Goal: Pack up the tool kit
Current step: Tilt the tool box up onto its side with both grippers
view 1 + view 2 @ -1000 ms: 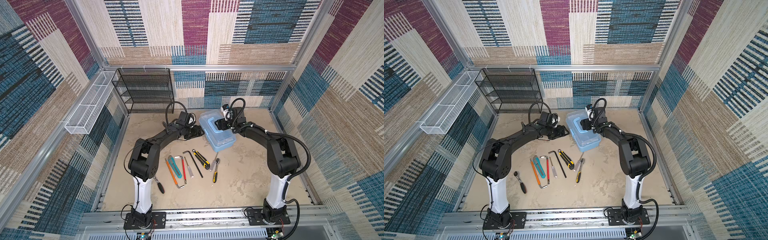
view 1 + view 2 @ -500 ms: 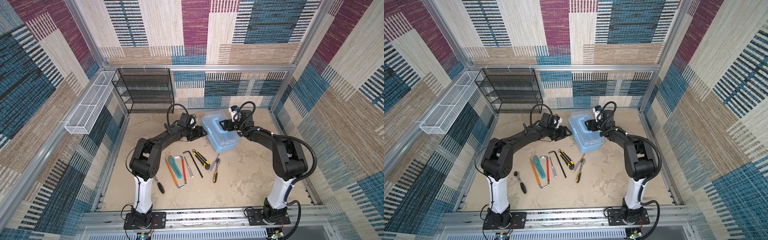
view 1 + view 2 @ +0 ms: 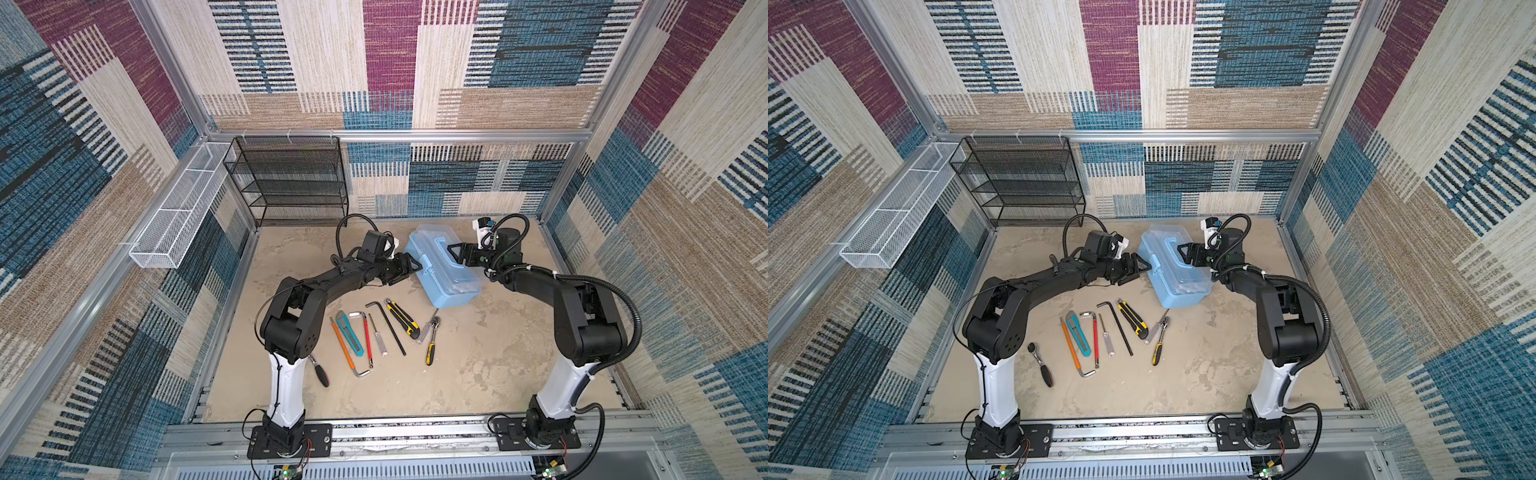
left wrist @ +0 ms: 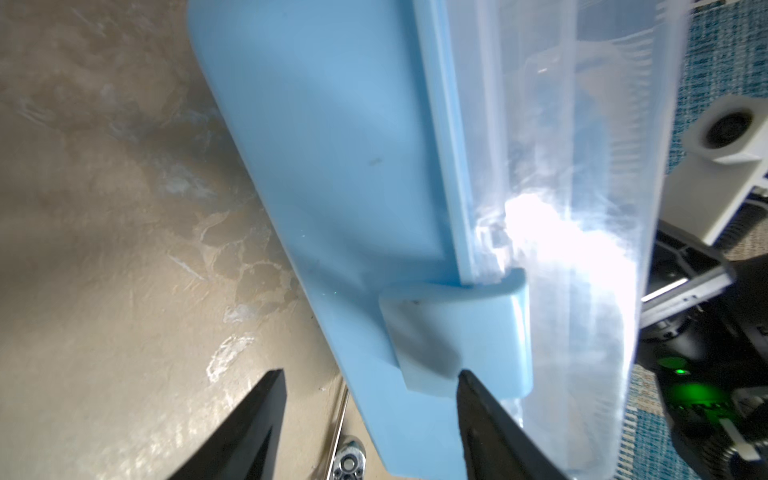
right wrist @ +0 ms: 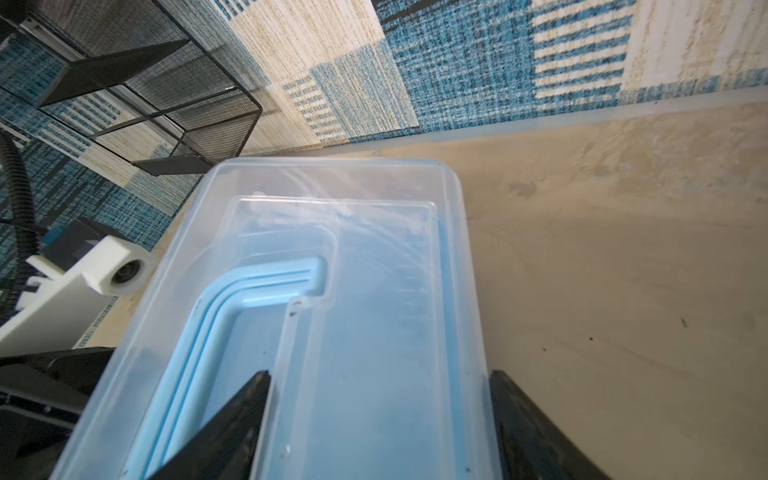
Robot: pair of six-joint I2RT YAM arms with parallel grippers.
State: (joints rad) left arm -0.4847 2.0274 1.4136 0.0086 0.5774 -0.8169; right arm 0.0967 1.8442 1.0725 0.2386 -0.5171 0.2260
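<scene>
The light blue toolbox [image 3: 442, 266] [image 3: 1173, 266] stands closed and skewed on the sandy floor, its clear lid [image 5: 365, 232] down and its blue handle [image 5: 232, 299] folded flat. My left gripper [image 3: 411, 266] [image 4: 370, 374] is open at the box's front wall, one fingertip [image 4: 490, 428] touching the lower edge of the blue latch [image 4: 457, 332]. My right gripper [image 3: 453, 251] [image 5: 378, 374] is closed on the lid's rear strip. Loose tools lie in a row in front: hacksaw [image 3: 345, 345], teal knife [image 3: 351, 334], red screwdriver [image 3: 368, 340], hex key [image 3: 390, 328], yellow-black knife [image 3: 403, 318], ratchet [image 3: 428, 328].
A black wire-mesh rack [image 3: 291, 178] stands against the back wall at the left. A long white mesh basket [image 3: 178, 208] hangs on the left wall. A black-handled ratchet [image 3: 320, 372] lies beside the left arm's base column. Carpeted walls close in all sides.
My left gripper has slid right to the box's latch. My right gripper has moved right together with the box. The toolbox has turned slightly.
</scene>
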